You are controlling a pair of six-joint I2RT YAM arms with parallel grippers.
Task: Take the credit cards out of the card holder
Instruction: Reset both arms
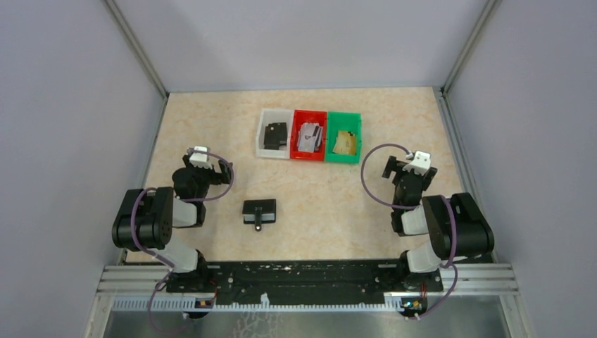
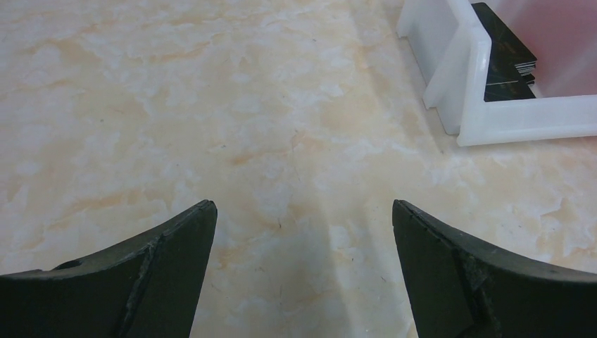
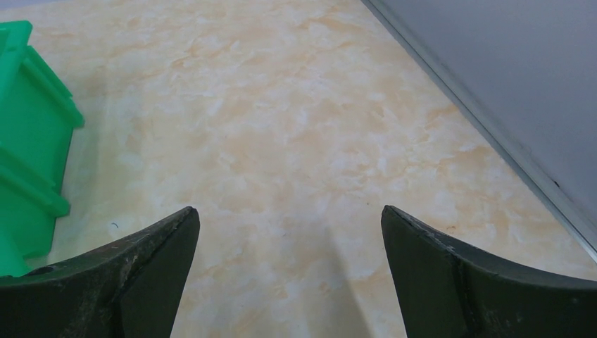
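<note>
From above, the card holder (image 1: 259, 211) lies folded on the table (image 1: 331, 211) between my arms, nearer my left. I judge it light, stiff and slick, best pinched across its edges. Left wrist: left pincer (image 2: 303, 205) spread, empty, near the white bin (image 2: 521, 128). Right wrist: right pincer (image 3: 290, 210) likewise spread, empty.

Open room all around card holder (image 1: 259, 210); bins (image 1: 310, 113) well beyond.
</note>
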